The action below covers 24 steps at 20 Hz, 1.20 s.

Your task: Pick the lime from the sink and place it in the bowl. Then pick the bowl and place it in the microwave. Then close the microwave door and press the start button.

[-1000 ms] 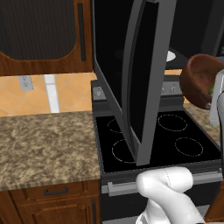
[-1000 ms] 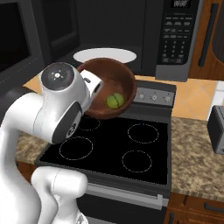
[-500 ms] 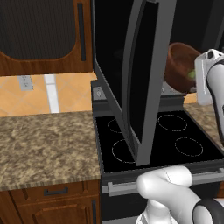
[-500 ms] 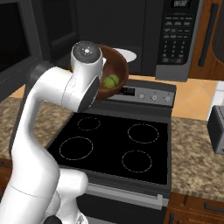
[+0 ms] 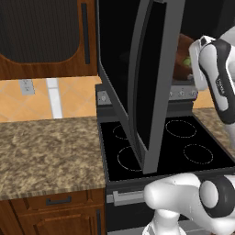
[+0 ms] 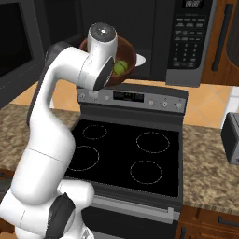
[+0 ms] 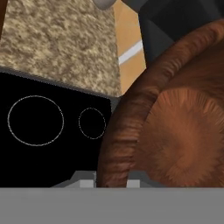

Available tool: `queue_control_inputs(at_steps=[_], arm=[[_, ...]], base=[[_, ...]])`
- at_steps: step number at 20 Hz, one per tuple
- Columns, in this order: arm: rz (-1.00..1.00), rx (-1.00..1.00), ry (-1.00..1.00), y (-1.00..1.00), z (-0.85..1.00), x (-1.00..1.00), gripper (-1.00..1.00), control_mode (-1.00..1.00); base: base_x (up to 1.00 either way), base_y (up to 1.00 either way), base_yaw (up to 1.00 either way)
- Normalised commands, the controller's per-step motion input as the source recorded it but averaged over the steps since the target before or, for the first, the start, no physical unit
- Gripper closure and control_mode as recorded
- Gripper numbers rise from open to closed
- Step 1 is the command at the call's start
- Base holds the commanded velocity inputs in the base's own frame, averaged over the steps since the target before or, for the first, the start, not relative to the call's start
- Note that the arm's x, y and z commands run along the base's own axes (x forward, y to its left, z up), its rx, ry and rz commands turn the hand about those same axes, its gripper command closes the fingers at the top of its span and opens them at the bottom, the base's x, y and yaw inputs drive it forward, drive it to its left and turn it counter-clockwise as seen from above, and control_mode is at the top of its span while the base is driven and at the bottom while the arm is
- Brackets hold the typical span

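Bowl (image 6: 122,63) has been raised from above the stove (image 6: 135,158) to the microwave (image 6: 158,37) opening, lime (image 6: 120,67) inside it. Gripper is clamped on the bowl rim. Step in hand: loading; next, bowl must be pushed inward onto the turntable plate (image 6: 141,59). Microwave door (image 5: 151,87), wide open, is seen from the left base view; keypad from the right.

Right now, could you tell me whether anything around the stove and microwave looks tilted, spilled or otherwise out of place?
The brown bowl, raised at the mouth of the open microwave, is tipped steeply, so the lime rests against its lower wall and might roll out. Nothing is spilled on the stove, and the microwave door is swung wide open.
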Motion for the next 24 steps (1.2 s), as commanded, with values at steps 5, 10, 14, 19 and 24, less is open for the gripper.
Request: queue_control_inputs(at_steps=[5,10,14,19,24], arm=[[0.06,-0.03,0.00,0.10,0.00,0.83,1.00,-1.00],[0.04,-0.04,0.00,0.12,0.00,0.67,1.00,-1.00],[0.07,-0.06,0.00,0.19,0.00,0.53,1.00,-1.00],[0.14,-0.04,-0.01,0.17,-0.01,0.41,1.00,-1.00],[0.08,-0.04,-0.01,0.02,-0.13,0.47,1.00,-1.00]], base=[[0.00,0.00,0.00],[0.00,0.00,0.00],[0.00,0.00,0.00],[0.00,0.00,0.00],[0.00,0.00,0.00]])
